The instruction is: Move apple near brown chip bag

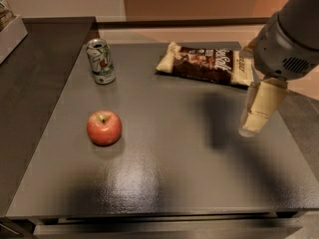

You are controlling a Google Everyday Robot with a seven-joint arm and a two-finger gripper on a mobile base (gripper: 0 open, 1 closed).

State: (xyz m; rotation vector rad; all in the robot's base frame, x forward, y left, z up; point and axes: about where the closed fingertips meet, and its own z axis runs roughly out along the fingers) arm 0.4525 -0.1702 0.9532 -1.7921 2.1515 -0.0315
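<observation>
The red apple (104,127) sits upright on the dark grey table (169,178), left of the middle, stem dimple up. The brown chip bag (207,63) lies flat at the table's far right, cream crimped ends at both sides. My gripper (259,111) hangs from the grey arm at the right edge of the table, above the surface, below and to the right of the bag and far to the right of the apple. It holds nothing that I can see.
A green-and-white soda can (100,61) stands upright at the far left, behind the apple. A darker counter (35,59) adjoins the table on the left, with a pale box (7,31) at its far corner.
</observation>
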